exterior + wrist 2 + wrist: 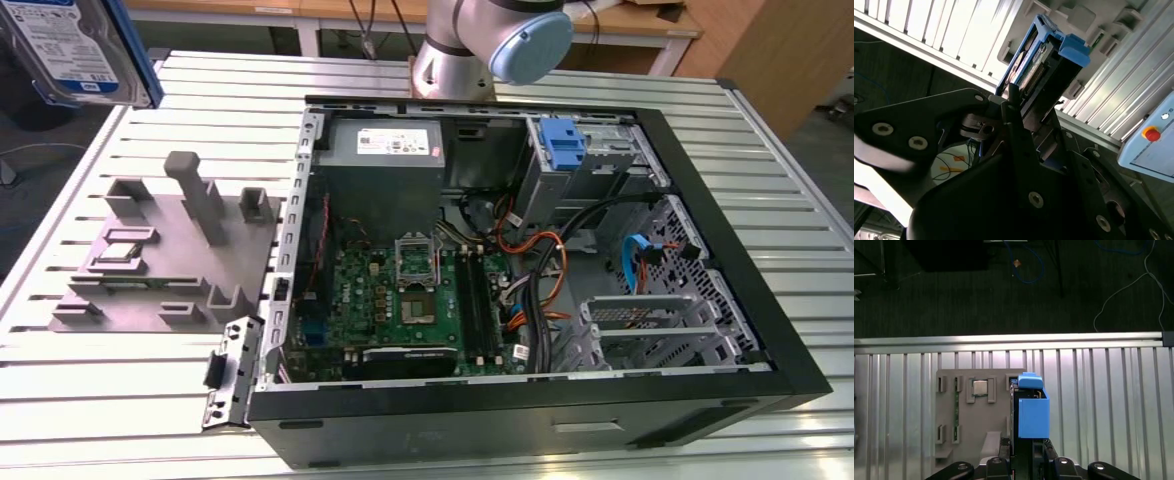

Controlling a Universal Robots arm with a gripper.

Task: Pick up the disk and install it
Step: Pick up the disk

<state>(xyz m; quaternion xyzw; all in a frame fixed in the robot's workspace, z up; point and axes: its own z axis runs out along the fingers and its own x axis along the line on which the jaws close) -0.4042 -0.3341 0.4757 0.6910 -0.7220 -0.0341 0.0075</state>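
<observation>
In the exterior view the disk [74,50] hangs high at that view's far left, above the desk [747,130] and well apart from the open case [755,290]. In the second wrist view the claw [1024,107] pinches the disk by one end, its blue carrier [1074,50] pointing outward. In the first wrist view it stands edge-on over the grey fixture [979,415]. To my eye, carrying it well calls for a firm, square grip, since any tilt could snag on the case.

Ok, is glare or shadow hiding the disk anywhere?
Second wrist view: table slats blow out white, the gripper is in deep shadow, the disk dim but readable. First wrist view: disk evenly lit, mild sheen on slats. Exterior view: disk well lit.
</observation>
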